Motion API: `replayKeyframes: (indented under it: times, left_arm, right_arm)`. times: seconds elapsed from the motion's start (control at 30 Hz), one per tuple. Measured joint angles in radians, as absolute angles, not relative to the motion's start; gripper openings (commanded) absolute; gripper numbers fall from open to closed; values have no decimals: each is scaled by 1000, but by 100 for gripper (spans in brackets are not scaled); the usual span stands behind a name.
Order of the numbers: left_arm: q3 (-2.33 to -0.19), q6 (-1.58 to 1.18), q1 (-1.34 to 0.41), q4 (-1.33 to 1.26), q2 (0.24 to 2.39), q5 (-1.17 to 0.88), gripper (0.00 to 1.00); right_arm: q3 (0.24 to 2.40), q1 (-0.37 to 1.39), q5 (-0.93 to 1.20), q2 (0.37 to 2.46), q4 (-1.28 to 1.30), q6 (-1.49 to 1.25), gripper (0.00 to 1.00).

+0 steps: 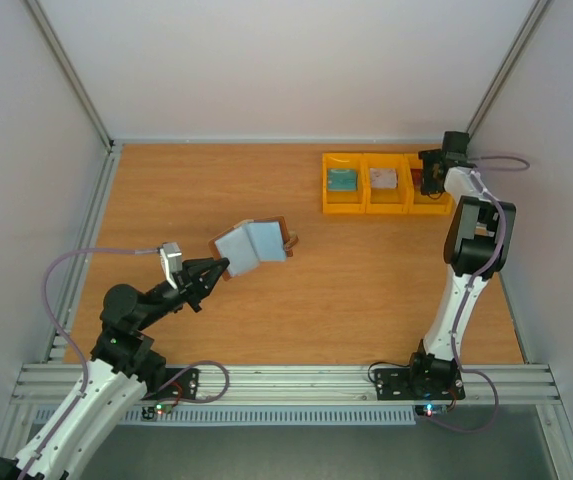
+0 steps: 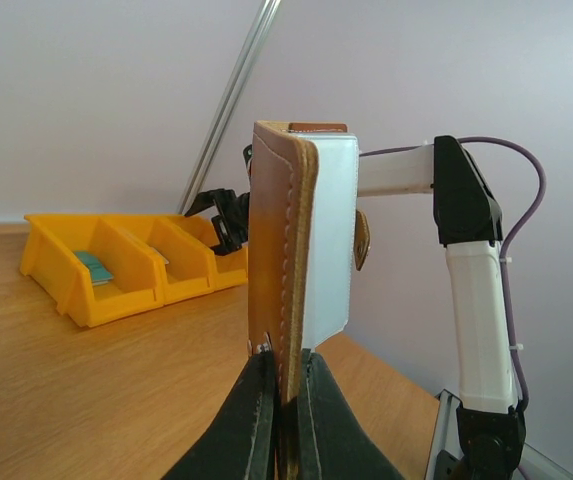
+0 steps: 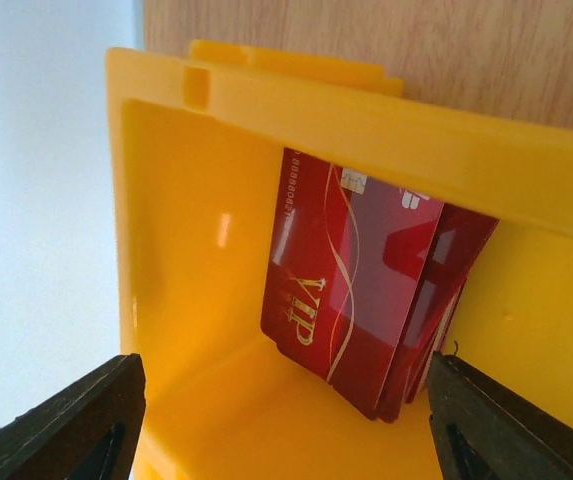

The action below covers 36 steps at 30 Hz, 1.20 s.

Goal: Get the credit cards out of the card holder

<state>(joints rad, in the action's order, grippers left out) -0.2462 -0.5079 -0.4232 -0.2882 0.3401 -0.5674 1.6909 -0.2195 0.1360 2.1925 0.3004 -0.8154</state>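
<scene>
My left gripper [image 1: 223, 266] is shut on the edge of the brown card holder [image 1: 254, 243] and holds it open above the table, blue-grey lining up. In the left wrist view the holder [image 2: 284, 250] stands upright between my fingers [image 2: 256, 420]. My right gripper [image 1: 432, 178] is open above the rightmost yellow bin [image 1: 428, 205]. In the right wrist view several red cards [image 3: 366, 295] lean against the wall of that bin [image 3: 186, 250], between my spread fingers [image 3: 76, 425]. A teal card [image 1: 341, 180] and a whitish-grey card [image 1: 382, 178] lie in the other bins.
Three yellow bins [image 1: 366, 205] stand in a row at the back right of the wooden table [image 1: 366, 300]. Grey walls and metal frame posts [image 1: 71, 75] close in the sides. The right arm [image 1: 471, 250] rises along the right edge.
</scene>
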Motion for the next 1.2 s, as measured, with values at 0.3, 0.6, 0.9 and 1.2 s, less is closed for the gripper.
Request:
replayKeyframes:
  times: [0.3, 0.6, 0.9, 1.2]
  left_arm:
    - [-246, -508, -423, -288, 339, -569, 0]
    - [-244, -508, -423, -287, 332, -563, 0]
    - [-244, -508, -423, -277, 318, -542, 0]
    - [-244, -508, -423, -271, 318, -531, 0]
  right_arm:
    - [1627, -207, 207, 1940, 306, -530, 72]
    - [1554, 274, 416, 1417, 311, 75, 70]
    - [1544, 912, 325, 1347, 580, 509, 71]
    - [1446, 1067, 72, 1420, 624, 553, 92]
